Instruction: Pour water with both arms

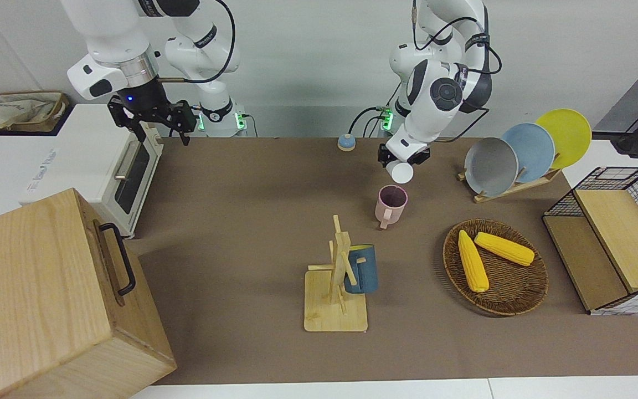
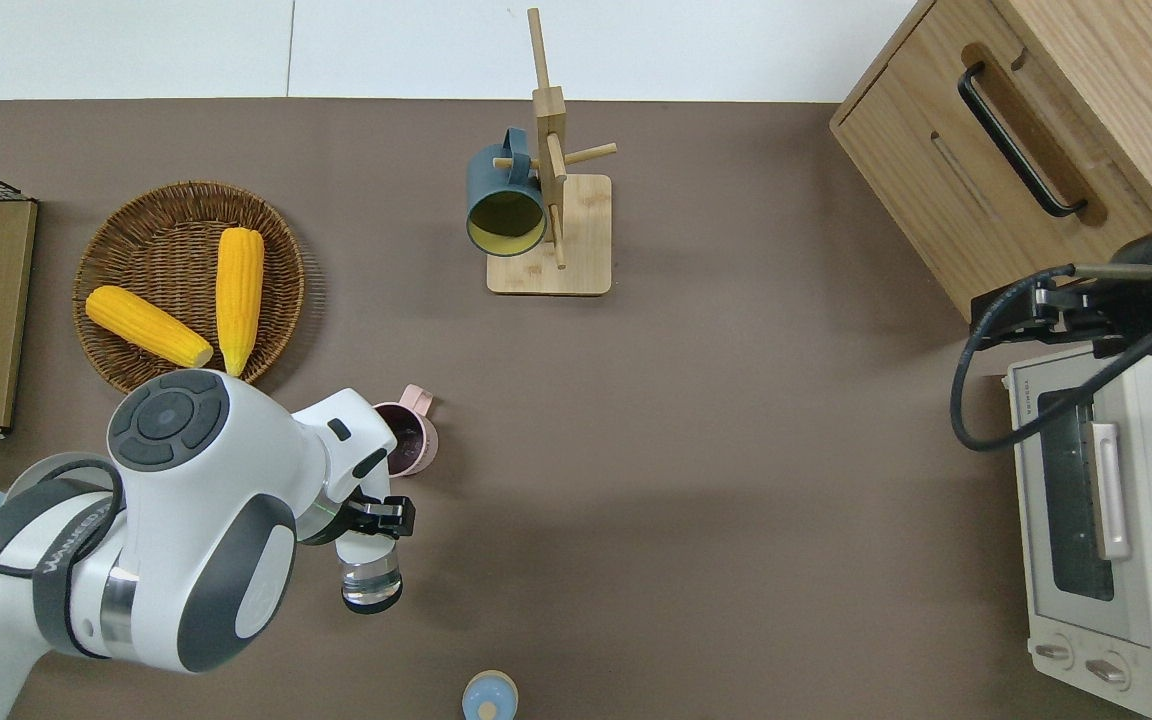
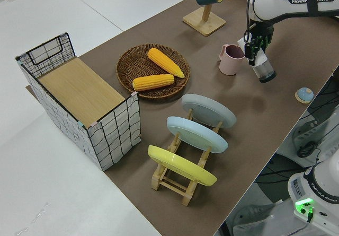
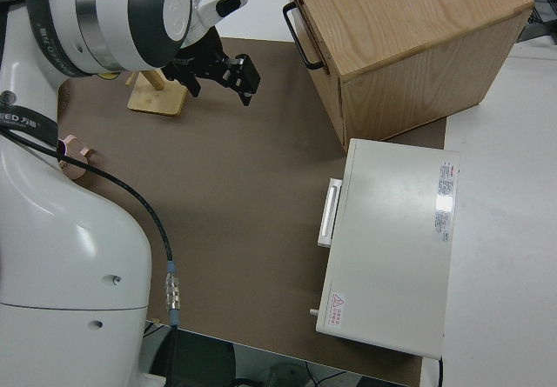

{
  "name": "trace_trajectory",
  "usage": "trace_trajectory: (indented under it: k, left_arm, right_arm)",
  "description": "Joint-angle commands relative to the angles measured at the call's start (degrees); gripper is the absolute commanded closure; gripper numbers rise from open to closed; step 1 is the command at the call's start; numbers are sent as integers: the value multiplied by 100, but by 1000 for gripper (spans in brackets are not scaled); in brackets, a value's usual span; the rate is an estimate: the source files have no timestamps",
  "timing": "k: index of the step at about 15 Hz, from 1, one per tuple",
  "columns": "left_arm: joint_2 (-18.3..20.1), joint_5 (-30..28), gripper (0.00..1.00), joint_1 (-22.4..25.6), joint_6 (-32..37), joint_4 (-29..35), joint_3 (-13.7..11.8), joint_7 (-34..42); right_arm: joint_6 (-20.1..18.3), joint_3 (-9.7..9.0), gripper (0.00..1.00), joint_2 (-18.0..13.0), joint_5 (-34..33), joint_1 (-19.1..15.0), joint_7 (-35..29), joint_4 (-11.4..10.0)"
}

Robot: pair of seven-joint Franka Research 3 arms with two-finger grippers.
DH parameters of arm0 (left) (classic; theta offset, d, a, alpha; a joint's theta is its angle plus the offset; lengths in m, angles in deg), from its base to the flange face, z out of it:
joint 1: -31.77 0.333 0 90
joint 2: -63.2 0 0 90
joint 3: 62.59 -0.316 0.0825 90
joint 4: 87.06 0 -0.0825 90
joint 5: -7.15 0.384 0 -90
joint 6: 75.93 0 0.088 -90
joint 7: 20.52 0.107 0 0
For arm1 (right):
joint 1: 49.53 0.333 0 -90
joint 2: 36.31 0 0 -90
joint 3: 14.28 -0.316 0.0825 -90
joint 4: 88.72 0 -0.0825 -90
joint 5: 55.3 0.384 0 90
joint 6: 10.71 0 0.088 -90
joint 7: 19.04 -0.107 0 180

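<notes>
The left arm's wrist and forearm covered part of the pink mug [image 2: 408, 436] in the overhead view, and the left hand [image 2: 373, 540] itself was mostly hidden under the wrist there. The contents of the mug could not be made out. The right arm was cut off at the edge of the overhead view.

The left hand was closed on a clear glass [image 2: 370, 580], held tilted on its side in the air, its mouth toward the mug in the left side view. In the overhead view the glass was over bare surface [image 1: 252, 183], just beside the mug and apart from it. No stream of water could be made out.

The mug stood upright on the brown surface. Farther from the robots stood a wooden mug rack [image 1: 336, 288] with a dark blue mug [image 1: 361, 269] hung on it. A wicker basket [image 1: 524, 291] with two corn cobs [image 1: 472, 260] lay toward the left arm's end, near a plate rack [image 1: 518, 185] and a wire crate [image 1: 618, 244]. A small blue knob-shaped object [image 1: 346, 142] lay near the robots.

The right arm was parked; the right hand [image 1: 158, 124] had its fingers spread and held nothing. A white toaster oven [image 1: 97, 166] and a wooden box [image 1: 47, 299] stood at the right arm's end.
</notes>
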Motion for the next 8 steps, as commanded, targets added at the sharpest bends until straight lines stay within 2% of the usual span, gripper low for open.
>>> trace_trajectory:
  k: [1,8]
  left_arm:
    - [-19,181,1000,22,349,-271,28,-243]
    - [-19,243,1000,13,525,-429,37,-410]
  right_arm:
    - [24,-82,9,-73,25,-127,84,-54]
    - [24,-82,9,-73,25,-127,101,-54]
